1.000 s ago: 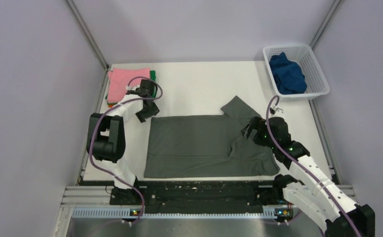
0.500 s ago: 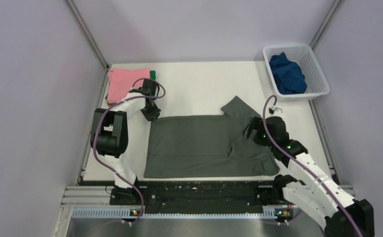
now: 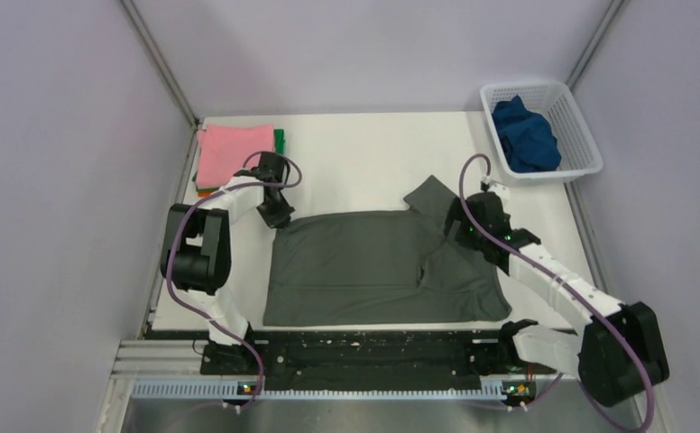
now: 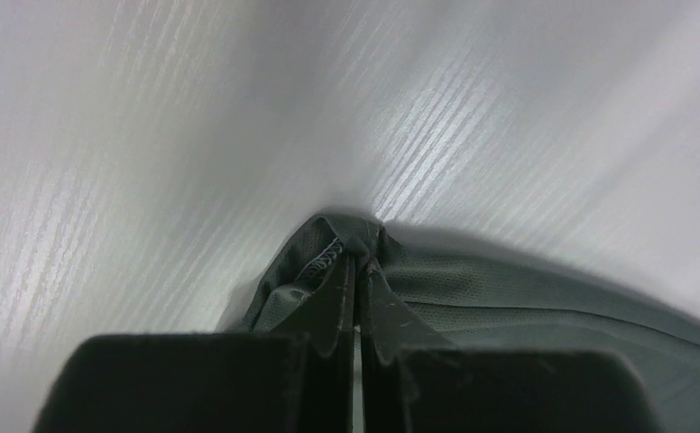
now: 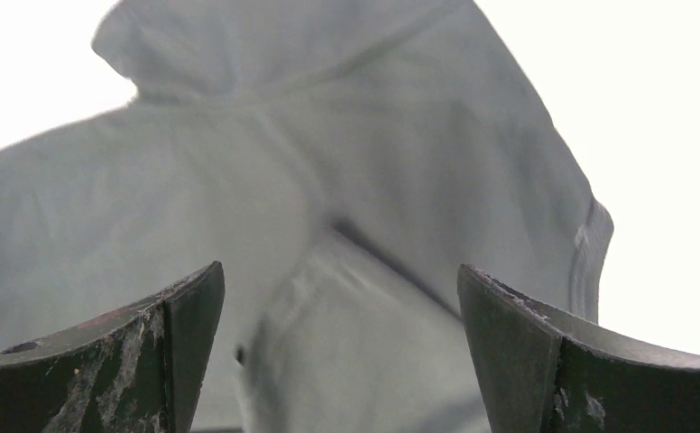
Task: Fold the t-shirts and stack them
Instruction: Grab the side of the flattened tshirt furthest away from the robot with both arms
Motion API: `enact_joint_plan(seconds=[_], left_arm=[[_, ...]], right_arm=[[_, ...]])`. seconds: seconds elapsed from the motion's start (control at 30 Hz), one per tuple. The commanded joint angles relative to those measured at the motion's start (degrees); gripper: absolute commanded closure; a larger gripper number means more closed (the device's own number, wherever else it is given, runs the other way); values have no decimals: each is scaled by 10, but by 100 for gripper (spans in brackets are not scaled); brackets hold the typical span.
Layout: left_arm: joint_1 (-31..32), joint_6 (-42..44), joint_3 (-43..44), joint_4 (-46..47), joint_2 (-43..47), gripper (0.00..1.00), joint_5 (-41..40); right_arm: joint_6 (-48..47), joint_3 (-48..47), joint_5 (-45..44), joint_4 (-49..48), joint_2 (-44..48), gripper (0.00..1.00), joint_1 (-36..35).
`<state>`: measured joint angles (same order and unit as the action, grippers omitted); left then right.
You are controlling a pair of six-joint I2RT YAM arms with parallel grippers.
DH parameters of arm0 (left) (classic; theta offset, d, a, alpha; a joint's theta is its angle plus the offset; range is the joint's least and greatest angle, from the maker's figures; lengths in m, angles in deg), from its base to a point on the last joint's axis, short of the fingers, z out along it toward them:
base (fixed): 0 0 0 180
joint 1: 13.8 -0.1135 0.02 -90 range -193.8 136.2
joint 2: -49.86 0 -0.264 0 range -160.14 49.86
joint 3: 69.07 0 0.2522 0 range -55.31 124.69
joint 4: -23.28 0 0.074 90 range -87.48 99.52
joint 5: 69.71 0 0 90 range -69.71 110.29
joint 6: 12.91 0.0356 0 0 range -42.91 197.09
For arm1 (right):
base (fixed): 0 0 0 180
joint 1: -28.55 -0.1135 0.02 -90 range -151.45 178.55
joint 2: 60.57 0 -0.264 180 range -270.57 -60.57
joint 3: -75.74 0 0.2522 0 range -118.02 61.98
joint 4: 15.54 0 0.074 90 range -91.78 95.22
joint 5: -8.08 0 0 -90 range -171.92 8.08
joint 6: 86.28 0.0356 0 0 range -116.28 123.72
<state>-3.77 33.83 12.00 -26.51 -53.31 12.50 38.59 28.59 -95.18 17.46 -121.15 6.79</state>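
The dark grey t-shirt (image 3: 373, 266) lies flat in the middle of the desk (image 3: 364, 153). It is partly folded. Its near side is turned in, and one sleeve (image 3: 429, 195) pokes out toward 1 o'clock.

The left claw (image 3: 277, 215) is at the shirt's 10 o'clock corner and is pinched tight on it. In the left wrist view the two fingers (image 4: 220, 379) are pressed together with a bunched bit of grey hem between them. I think it grabs the corner because that is the easy place to lift a side and pull it over.

The right claw (image 3: 462, 225) is at the shirt's 2 o'clock side, close to the sleeve. It is wide open and holds nothing. In the right wrist view, grey cloth fills the space past its two spread tips. I think it hangs there so it can come down and grab the other far corner. Then both claws could lift the far edge together and keep the fold straight.

At 10 o'clock on the desk sits a neat pile of folded shirts. The pink t-shirt (image 3: 234, 149) is on top, and a green t-shirt (image 3: 280, 138) peeks out at its right side. That corner keeps them out of the way of the folding.

At 1 o'clock a white basket (image 3: 584, 135) holds the dark blue t-shirt (image 3: 525, 135), scrunched up and waiting. So the job looks about half done.
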Motion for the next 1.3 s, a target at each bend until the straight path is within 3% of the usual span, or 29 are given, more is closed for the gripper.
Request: enact_joint_plan(seconds=[0.0, 0.13, 0.27, 0.4, 0.63, 0.87, 1.1, 1.27], left_arm=[[0, 13, 0, 10, 45, 100, 14], [1, 18, 5, 5, 51, 100, 18], [2, 21, 6, 0, 54, 100, 25], [2, 23, 5, -3, 57, 100, 24], [3, 24, 3, -4, 57, 100, 30], [2, 21, 4, -6, 56, 100, 30], [3, 22, 2, -7, 63, 100, 27], [3, 23, 0, -7, 72, 100, 33]], right_arm=[[-40, -114, -43, -70, -89, 1, -2], [-73, -230, -60, -68, -235, 7, 3], [-86, -359, -66, -27, -364, 21, 3], [-95, -469, -71, -4, -463, 31, 3], [-105, -605, -70, 54, -603, 41, 0], [-97, -599, -95, 66, -632, 49, -4], [-63, -525, -100, 56, -614, 61, -4], [-61, -490, -97, 20, -582, 100, -4]])
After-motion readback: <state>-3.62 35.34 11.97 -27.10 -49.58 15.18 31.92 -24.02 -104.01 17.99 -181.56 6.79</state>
